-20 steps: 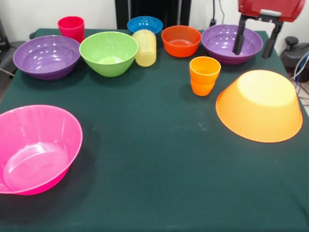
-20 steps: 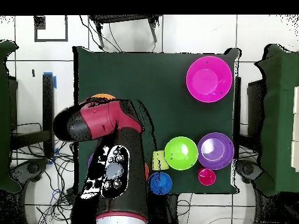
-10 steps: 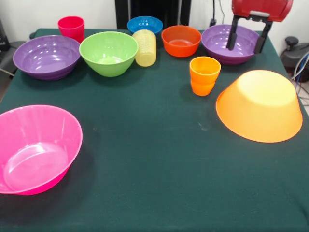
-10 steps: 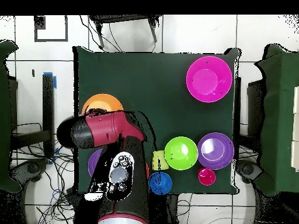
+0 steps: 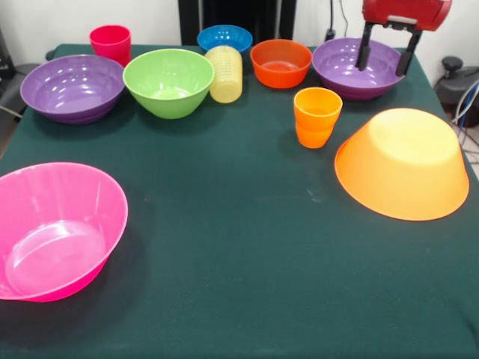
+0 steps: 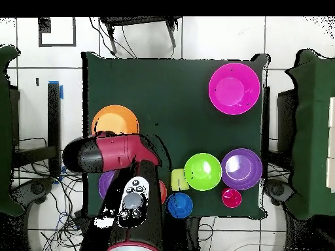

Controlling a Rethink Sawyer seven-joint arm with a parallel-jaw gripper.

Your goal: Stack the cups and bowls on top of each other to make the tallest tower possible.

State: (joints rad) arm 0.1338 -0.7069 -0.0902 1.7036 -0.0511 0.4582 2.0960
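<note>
Lab, I'd say: my pedestal (image 6: 134, 245) stands at a table (image 6: 170, 98) under dark green cloth on a pale tiled floor (image 6: 216, 39) with tape marks (image 6: 57, 31). Loose cables (image 6: 55, 209) trail by my base, and more cables (image 5: 465, 105) hang at the table's side. White wall (image 5: 90, 15) behind, bright plastic bowls (image 5: 168, 81) laid out like test props.

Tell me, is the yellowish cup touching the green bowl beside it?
Cannot tell. In the front view the pale yellow cup overlaps the green bowl's rim, with no gap visible; the overhead view shows them close together, unclear.
</note>
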